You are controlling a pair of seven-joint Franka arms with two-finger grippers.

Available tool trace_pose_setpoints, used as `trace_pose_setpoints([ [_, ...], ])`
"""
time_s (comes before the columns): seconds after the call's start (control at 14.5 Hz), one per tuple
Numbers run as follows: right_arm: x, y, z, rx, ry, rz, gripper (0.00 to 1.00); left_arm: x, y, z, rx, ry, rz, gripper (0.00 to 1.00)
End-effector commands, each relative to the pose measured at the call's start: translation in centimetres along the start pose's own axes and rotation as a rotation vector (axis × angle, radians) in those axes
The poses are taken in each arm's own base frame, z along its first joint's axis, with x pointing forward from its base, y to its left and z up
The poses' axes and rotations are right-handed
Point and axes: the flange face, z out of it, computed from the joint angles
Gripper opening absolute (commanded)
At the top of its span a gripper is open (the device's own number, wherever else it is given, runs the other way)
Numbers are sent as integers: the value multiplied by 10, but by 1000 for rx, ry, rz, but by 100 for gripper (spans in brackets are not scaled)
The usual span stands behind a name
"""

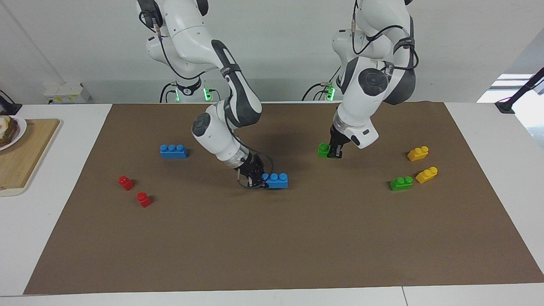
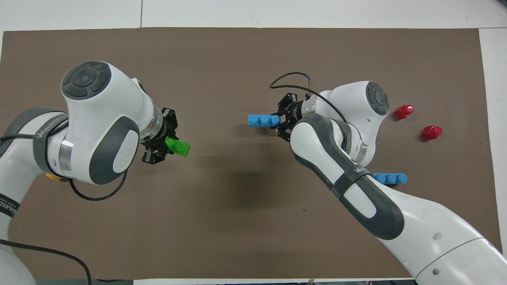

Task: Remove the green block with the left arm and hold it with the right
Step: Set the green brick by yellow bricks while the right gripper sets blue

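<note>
My left gripper [image 1: 334,153] [image 2: 165,145] is shut on one end of a green block [image 1: 324,150] [image 2: 178,147], well above the brown mat [image 1: 272,238]. The block does not touch the mat. My right gripper [image 1: 256,180] [image 2: 281,120] is shut on the end of a blue three-stud brick [image 1: 276,180] [image 2: 263,120], which is held above the mat at mid-table. The green block and this blue brick are apart. A second green block [image 1: 401,183] lies toward the left arm's end, hidden under the left arm in the overhead view.
Two yellow bricks [image 1: 418,153] [image 1: 426,174] lie beside the second green block. Another blue brick [image 1: 173,151] [image 2: 390,179] and two red blocks [image 1: 126,182] [image 1: 144,199] lie toward the right arm's end. A wooden board [image 1: 25,161] with a plate sits off the mat.
</note>
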Motion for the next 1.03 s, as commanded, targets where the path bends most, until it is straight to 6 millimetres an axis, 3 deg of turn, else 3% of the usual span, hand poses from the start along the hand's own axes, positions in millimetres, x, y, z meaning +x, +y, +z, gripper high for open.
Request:
trace_pose_setpoints([
  [0.0, 41, -12, -41, -36, -7, -74, 0, 43, -46, -1, 11, -17, 123, 0],
  [0.28, 120, -10, -91, -123, 34, -77, 0, 113, -80, 5, 10, -48, 436, 0],
  [0.62, 218, 9, -123, -102, 41, -59, 0, 177, -108, 15, -33, -47, 781, 0],
  [0.83, 253, 23, -127, -104, 33, -78, 0, 193, -107, 26, -71, 4, 890, 0],
  [0.96, 265, 29, -124, -107, 36, -60, 0, 196, -98, 46, -57, 2, 963, 0],
])
